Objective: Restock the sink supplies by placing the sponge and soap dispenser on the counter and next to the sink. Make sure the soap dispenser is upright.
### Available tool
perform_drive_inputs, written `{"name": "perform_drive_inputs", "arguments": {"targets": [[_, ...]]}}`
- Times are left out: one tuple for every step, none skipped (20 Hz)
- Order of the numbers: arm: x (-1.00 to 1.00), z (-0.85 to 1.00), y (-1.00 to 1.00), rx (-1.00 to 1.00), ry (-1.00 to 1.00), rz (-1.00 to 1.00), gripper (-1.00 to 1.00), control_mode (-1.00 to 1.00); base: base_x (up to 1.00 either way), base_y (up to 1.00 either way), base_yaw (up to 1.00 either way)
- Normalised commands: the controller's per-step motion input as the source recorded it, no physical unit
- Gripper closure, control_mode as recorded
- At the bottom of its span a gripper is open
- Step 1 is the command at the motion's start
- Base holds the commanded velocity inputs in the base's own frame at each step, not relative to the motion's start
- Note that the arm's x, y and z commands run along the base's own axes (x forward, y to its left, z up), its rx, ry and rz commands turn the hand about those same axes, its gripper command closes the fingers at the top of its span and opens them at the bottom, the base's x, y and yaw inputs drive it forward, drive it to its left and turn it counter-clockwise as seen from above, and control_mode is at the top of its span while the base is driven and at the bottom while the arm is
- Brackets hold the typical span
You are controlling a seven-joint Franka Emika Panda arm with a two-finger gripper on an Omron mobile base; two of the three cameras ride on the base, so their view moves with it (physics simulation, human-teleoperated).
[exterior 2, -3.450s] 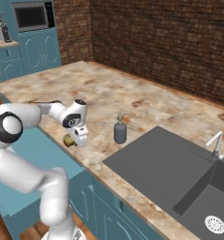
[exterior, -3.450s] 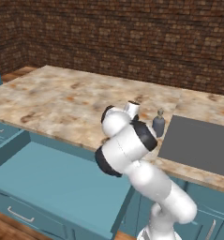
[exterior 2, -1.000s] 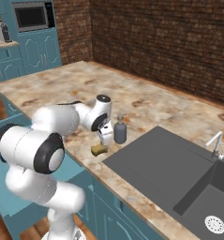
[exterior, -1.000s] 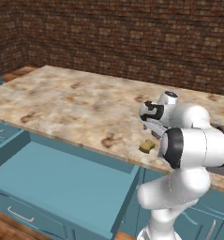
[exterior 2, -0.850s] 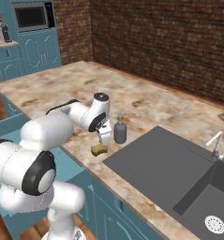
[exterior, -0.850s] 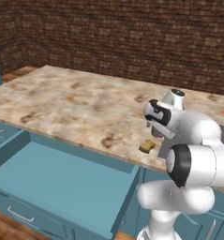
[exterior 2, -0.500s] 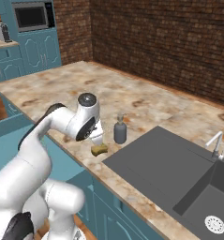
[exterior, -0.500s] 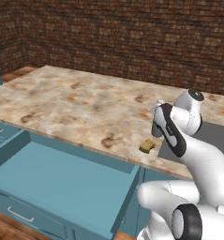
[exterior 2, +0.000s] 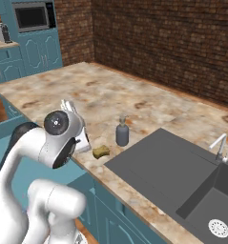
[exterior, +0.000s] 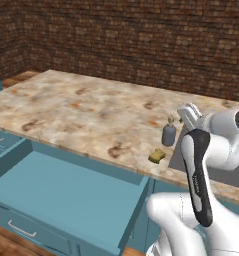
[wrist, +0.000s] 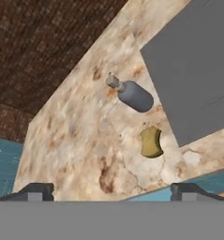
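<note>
The tan sponge [exterior: 157, 156] [exterior 2: 101, 152] [wrist: 151, 142] lies flat on the marbled counter [exterior: 81, 107] [exterior 2: 101, 95] near its front edge, just outside the corner of the dark grey sink [exterior 2: 163, 164] [wrist: 197, 56]. The grey-blue soap dispenser [exterior: 169, 134] [exterior 2: 122, 133] [wrist: 132, 93] stands upright right behind the sponge, beside the sink's edge. My gripper [wrist: 112, 191] hangs open above the counter's front edge, short of the sponge, with nothing between its fingertips [wrist: 36, 190]. In the right base view my white hand [exterior 2: 80, 139] sits left of the sponge.
An open teal drawer [exterior: 66, 195] juts out below the counter at the left. A faucet [exterior 2: 219, 145] and a deeper basin [exterior 2: 215, 209] lie at the sink's right. A brick wall [exterior: 141, 45] backs the counter. My arm covers part of the sink in the left base view.
The sponge, carried 3.5 s ago, now lies released beside the soap dispenser. Over the last second my gripper has drawn back and up from it while the arm folded toward the base.
</note>
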Motion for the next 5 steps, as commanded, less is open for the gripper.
{"name": "perform_drive_inputs", "arguments": {"targets": [[-0.91,1.00,0.00,0.00,-0.28,0.00,-1.00,-1.00,0.00,0.00,0.00],[-0.91,1.00,0.00,0.00,-0.28,0.00,-1.00,-1.00,0.00,0.00,0.00],[-0.87,1.00,0.00,0.00,-0.27,0.00,-1.00,-1.00,0.00,0.00,0.00],[-0.86,1.00,0.00,0.00,-0.27,0.00,-1.00,-1.00,0.00,0.00,0.00],[-0.79,1.00,0.00,0.00,-0.25,0.00,-1.00,-1.00,0.00,0.00,0.00]]}}
